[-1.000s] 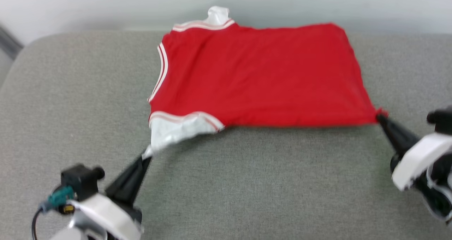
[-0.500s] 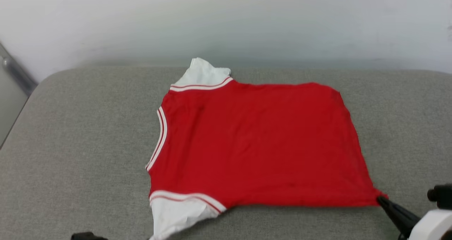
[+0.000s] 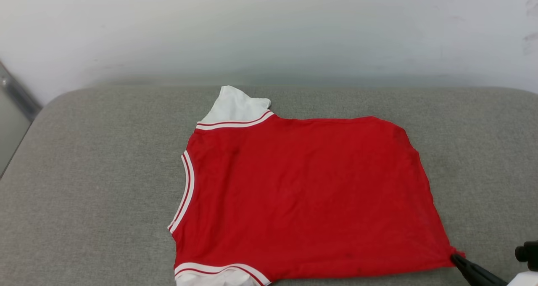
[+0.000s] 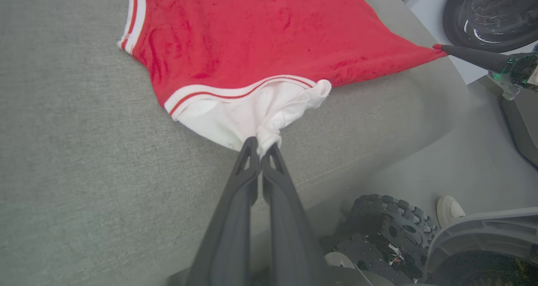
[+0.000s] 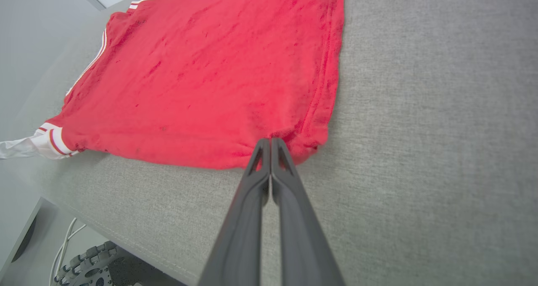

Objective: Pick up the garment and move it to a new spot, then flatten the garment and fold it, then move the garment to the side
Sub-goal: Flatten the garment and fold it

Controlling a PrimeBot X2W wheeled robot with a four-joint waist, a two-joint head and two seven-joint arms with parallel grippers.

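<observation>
The garment [image 3: 302, 193], a red jersey with white short sleeves and red-white striped trim, lies spread flat on the grey cushioned surface [image 3: 92, 185], plain red side up. My left gripper [image 4: 261, 145] is shut on the bunched white near sleeve [image 4: 235, 117]. My right gripper [image 5: 270, 145] is shut on the garment's [image 5: 201, 75] near hem corner, and shows at the lower right of the head view [image 3: 458, 260]. The garment [image 4: 269, 29] is drawn taut between both grips. The far white sleeve [image 3: 233, 105] points toward the wall.
A pale wall [image 3: 269, 29] runs behind the cushioned surface. The surface's front edge [image 4: 336, 172] drops to the floor, where my base and a knobbly black wheel [image 4: 391, 231] stand. Wide bare cushion lies left [image 3: 84, 193] and right [image 3: 483, 151] of the garment.
The head camera has tilted upward, so the garment and both grippers slid down the picture and the left gripper left it. Both grips hold as before.
</observation>
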